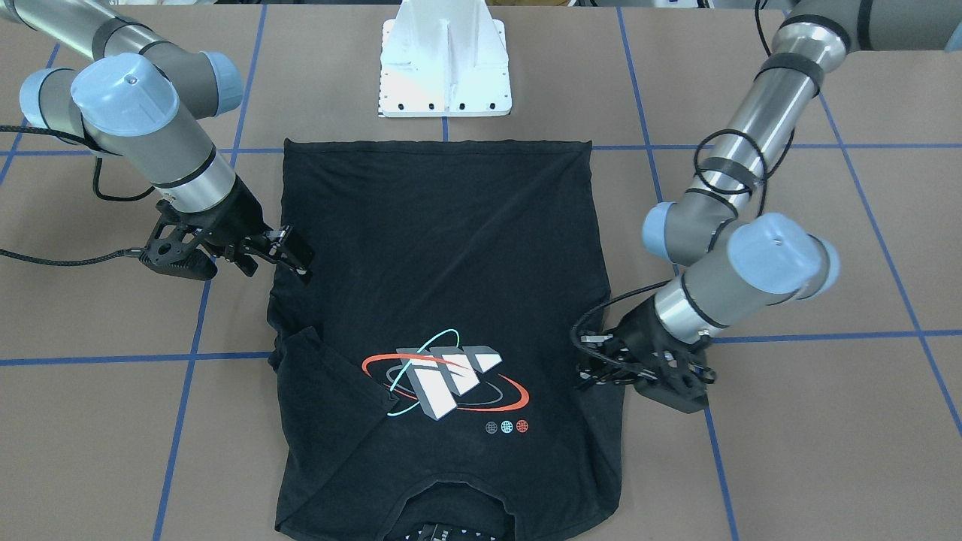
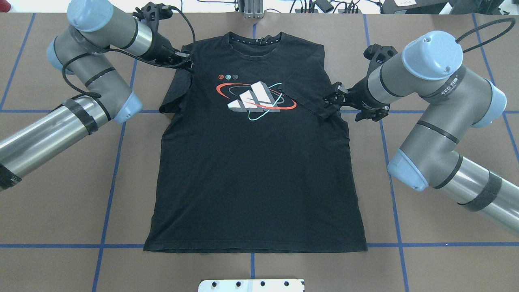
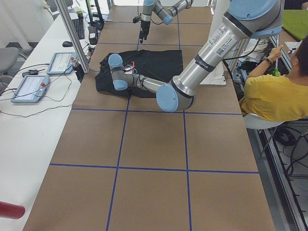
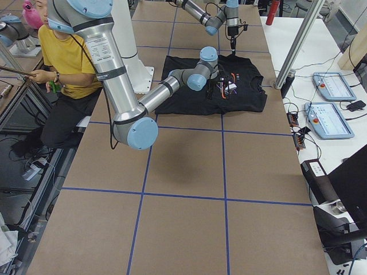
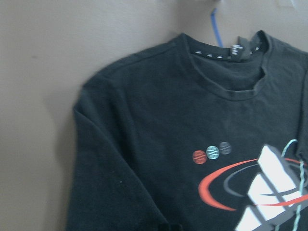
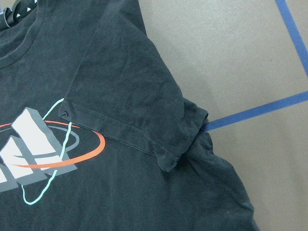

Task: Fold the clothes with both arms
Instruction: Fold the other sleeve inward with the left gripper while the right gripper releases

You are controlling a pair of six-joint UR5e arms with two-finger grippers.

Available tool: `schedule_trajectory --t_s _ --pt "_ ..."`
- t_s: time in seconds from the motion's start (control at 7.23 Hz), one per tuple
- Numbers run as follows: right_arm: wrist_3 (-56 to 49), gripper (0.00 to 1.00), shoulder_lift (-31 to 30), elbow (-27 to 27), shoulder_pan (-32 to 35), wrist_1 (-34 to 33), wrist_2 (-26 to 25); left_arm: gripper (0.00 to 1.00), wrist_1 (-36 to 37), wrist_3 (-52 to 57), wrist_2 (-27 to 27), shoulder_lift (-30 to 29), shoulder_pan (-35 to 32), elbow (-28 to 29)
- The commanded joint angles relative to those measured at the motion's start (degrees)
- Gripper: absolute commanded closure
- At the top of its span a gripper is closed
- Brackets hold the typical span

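The black T-shirt (image 2: 251, 174) lies flat on the table with its logo (image 2: 253, 99) facing up and its collar away from the robot. It also shows in the front view (image 1: 451, 248). Its sleeve on my right side (image 2: 304, 95) is folded in over the chest, as the right wrist view shows (image 6: 130, 106). My right gripper (image 2: 334, 101) hovers at that sleeve's outer corner, its jaws apart and empty; the front view shows it too (image 1: 293, 255). My left gripper (image 2: 185, 61) is at the other shoulder, is shut and seems to pinch the shirt's edge.
The white base mount (image 1: 445, 68) stands just past the shirt's hem. Blue tape lines (image 2: 113, 170) cross the brown table. A seated person in yellow (image 3: 269, 96) is beside the robot. Control tablets (image 3: 31, 89) lie on a side table past the collar end.
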Motion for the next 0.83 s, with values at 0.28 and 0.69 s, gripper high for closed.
schedule_trajectory --t_s 0.28,0.69 --pt "0.0 0.00 -0.3 -0.3 0.0 0.0 -0.1 1.00 -0.5 -1.3 6.7 -8.7 1.6 10.3" --pt "0.0 0.00 -0.3 -0.6 -0.1 0.0 -0.3 1.00 -0.9 -1.4 8.5 -9.3 2.4 11.9"
